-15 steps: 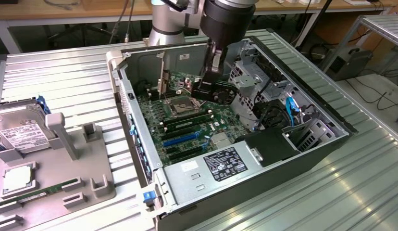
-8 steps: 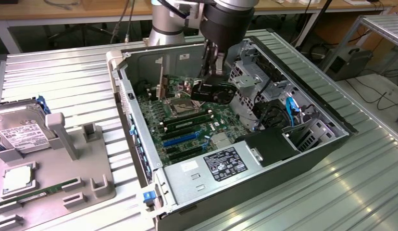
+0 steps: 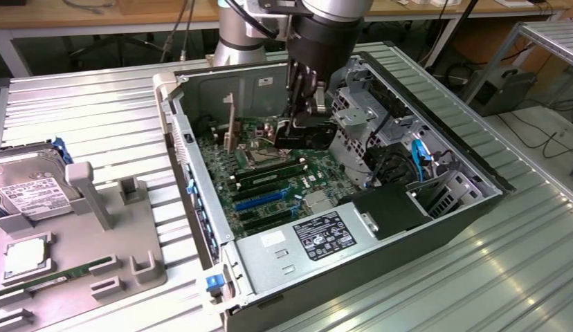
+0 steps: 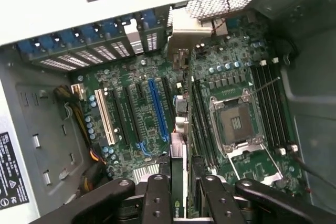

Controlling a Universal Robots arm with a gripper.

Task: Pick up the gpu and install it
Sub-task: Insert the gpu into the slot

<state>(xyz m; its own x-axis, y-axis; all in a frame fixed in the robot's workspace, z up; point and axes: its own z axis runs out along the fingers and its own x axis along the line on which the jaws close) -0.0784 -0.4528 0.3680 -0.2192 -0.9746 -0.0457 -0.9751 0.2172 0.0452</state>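
Note:
The gpu (image 4: 178, 156) is held on edge inside the open computer case (image 3: 457, 149), and in the wrist view I look down its thin top edge. Its metal bracket (image 4: 184, 38) is still short of the rear slot panel (image 4: 89, 51). The card runs along the motherboard (image 4: 131, 129) just beside the long blue slot (image 4: 157, 111). Its lower edge is held above the motherboard, not in a slot. My gripper (image 4: 181, 184) is shut on the card's near end, one black finger on each face. In the exterior view the gripper (image 3: 300, 128) reaches down into the case with the dark gpu (image 3: 288, 133) under it.
An empty CPU socket (image 4: 236, 124) and memory slots (image 4: 268, 103) lie beside the card. Drive cages (image 3: 365, 111) and cables (image 3: 416, 155) crowd the case's far side, with the power supply (image 3: 310, 242) at its near end. Outside, a grey fixture (image 3: 102, 256) holds a hard drive (image 3: 32, 194).

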